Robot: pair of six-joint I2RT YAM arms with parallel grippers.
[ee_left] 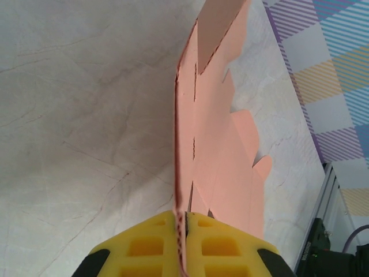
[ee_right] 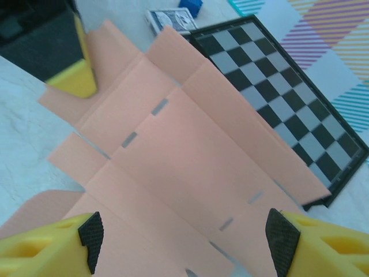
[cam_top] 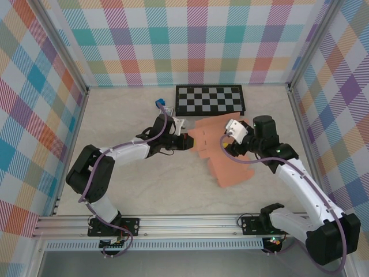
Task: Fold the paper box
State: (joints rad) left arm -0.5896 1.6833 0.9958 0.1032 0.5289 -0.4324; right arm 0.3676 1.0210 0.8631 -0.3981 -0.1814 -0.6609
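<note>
Salmon card, edge-on from my left wrist: my left gripper (ee_left: 181, 224) is pinched tight on the left edge of the box (cam_top: 222, 154), an unfolded sheet mid-table. Right gripper (ee_right: 184, 236) hovers over it, jaws wide, nothing held. From above, that gripper's fingers are partly hidden under its camera. The sheet covers the near edge of the checkerboard (ee_right: 288, 98); a card pack (ee_right: 170, 20) lies by a blue cube (ee_right: 190, 7) that runs off frame at the top
</note>
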